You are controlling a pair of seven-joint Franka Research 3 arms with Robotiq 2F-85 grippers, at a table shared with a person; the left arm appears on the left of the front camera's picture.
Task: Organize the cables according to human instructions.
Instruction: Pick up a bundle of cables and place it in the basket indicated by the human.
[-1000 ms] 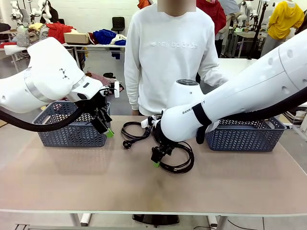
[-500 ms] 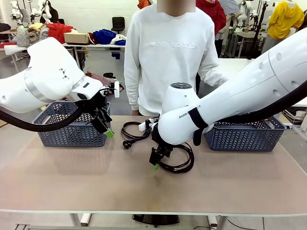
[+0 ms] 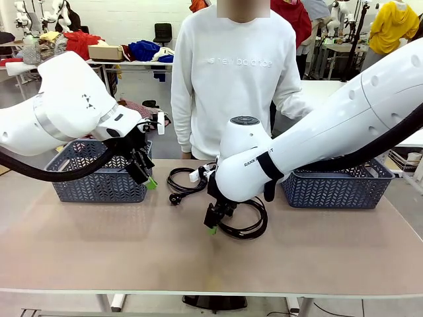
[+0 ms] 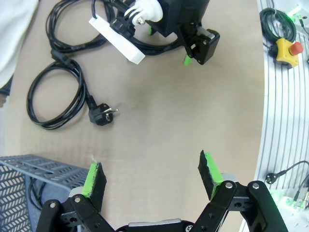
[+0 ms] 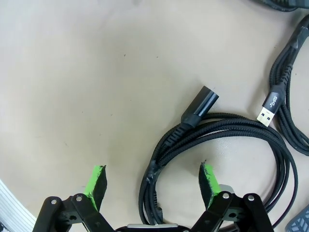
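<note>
Three black cables lie on the tan table. The nearest coil (image 3: 258, 229) sits at mid-table, and my right gripper (image 3: 213, 223) hangs low over its left side. In the right wrist view that braided coil (image 5: 222, 124) runs up between the open green-padded fingers of my right gripper (image 5: 152, 182), which straddle its left strands without touching. A second cable (image 3: 188, 189) lies farther back with its plug (image 3: 175, 198) toward me; in the left wrist view this cable (image 4: 30, 101) is ahead of my open, empty left gripper (image 4: 152, 176). My left gripper (image 3: 145, 173) hovers by the left basket.
A grey mesh basket (image 3: 99, 178) stands at the back left and another basket (image 3: 337, 185) at the back right. A person in a white sweatshirt (image 3: 231, 79) stands at the far edge. A red stop button (image 4: 288, 47) sits off the table.
My right arm has shifted slightly left and down over the nearest coil. The left arm and the cables have stayed where they were.
</note>
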